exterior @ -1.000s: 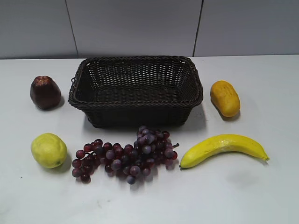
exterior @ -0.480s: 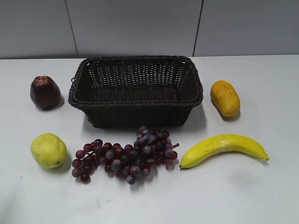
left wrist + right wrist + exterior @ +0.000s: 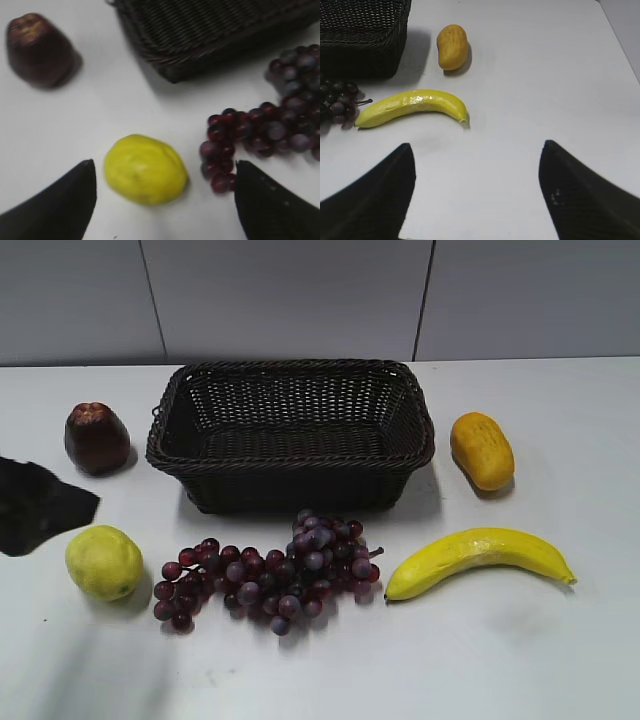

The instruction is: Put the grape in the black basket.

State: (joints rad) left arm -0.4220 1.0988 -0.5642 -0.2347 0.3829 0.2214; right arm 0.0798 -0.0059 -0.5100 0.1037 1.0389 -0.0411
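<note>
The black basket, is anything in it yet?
Empty: the black basket shows only bare weave inside; the grape lies on the table in front.

You see the left gripper (image 3: pixel 165 200) as two matte black fingers (image 3: pixel 55 207), each a broad wedge tapering to a blunt tip, with smooth curved outer edges. A few tiny pale specks dot the right-hand one. The right gripper (image 3: pixel 477 192) looks the same: two black tapered fingers (image 3: pixel 585 195) with a finely grained, slightly textured skin and a small pale scuff on the right-hand one. In the exterior view you get only a dark, blurred, angular black shape (image 3: pixel 38 505) at the left edge; no cables, screws or markings are legible.
</note>
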